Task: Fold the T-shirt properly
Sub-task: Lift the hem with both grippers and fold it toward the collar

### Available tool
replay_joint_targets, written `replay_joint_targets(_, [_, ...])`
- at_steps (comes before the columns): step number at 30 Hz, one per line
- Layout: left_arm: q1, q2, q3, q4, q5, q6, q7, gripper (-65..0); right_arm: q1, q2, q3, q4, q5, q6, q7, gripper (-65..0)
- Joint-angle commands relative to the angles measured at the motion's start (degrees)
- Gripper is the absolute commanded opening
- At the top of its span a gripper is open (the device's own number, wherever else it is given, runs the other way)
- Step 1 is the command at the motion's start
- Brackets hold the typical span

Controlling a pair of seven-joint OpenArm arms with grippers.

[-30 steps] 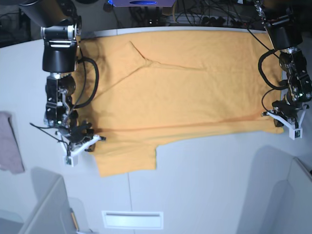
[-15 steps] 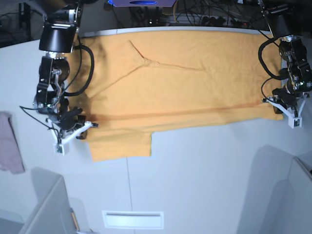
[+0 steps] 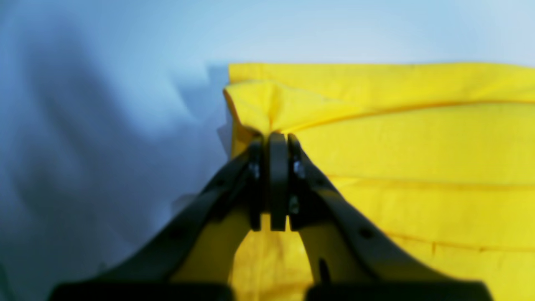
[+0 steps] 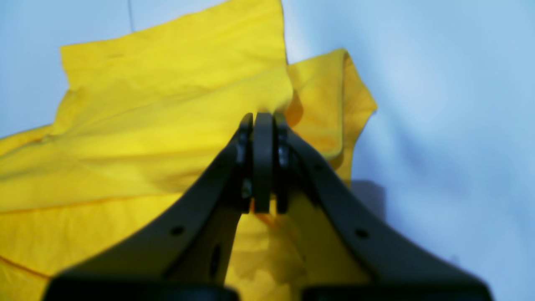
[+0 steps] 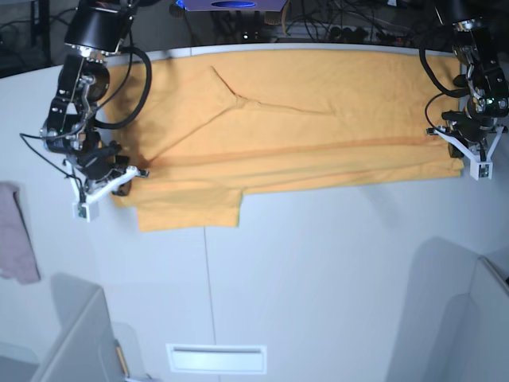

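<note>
Large plain orange-yellow cotton T-shirt (image 5: 294, 119): spread along the far edge of the white desk (image 5: 334, 278), one sleeve nearest. Left gripper (image 5: 468, 159) clamped on its hem corner; right gripper (image 5: 119, 177) clamped on the opposite corner. Near half of the desk bare; small pinkish cloth (image 5: 14, 235) at one side edge.

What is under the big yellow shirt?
The white table is under the T-shirt. The shirt hides whatever else might lie beneath it. Both grippers, left and right, pinch its near edge.
</note>
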Motion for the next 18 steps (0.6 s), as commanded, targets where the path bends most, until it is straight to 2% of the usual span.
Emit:
replay_joint_targets(1, [0.58,-1.08,-0.55,1.89,0.3,0.32,-0.86,-65.0,0.15,0.74,0.88,2.2,0.02,0.07,0.22,-65.0])
replay_joint_targets(4, [2.95,-0.73,-1.61,4.44,0.3,0.32,-0.86,-65.0,-1.61,0.74,1.5,4.49,0.02,0.07,-1.45,-65.0])
replay_joint_targets(8, [6.03,2.09,-4.16,7.34,0.83,0.32,-0.86,-65.0,-4.86,0.74,1.41,5.98,0.02,0.07,-1.45,-65.0])
replay_joint_targets(14, [8.67,2.18,-4.07,8.48,0.83,0.32,-0.95,-65.0,-9.43,-1.28,1.41,10.55,0.02,0.07,-1.71,-65.0])
replay_joint_targets(18, [9.9,2.18,-4.33,8.92,0.83,0.32,-0.95,-65.0,-9.96,-1.28,1.41,10.82,-0.07,0.07,-1.8,-65.0])
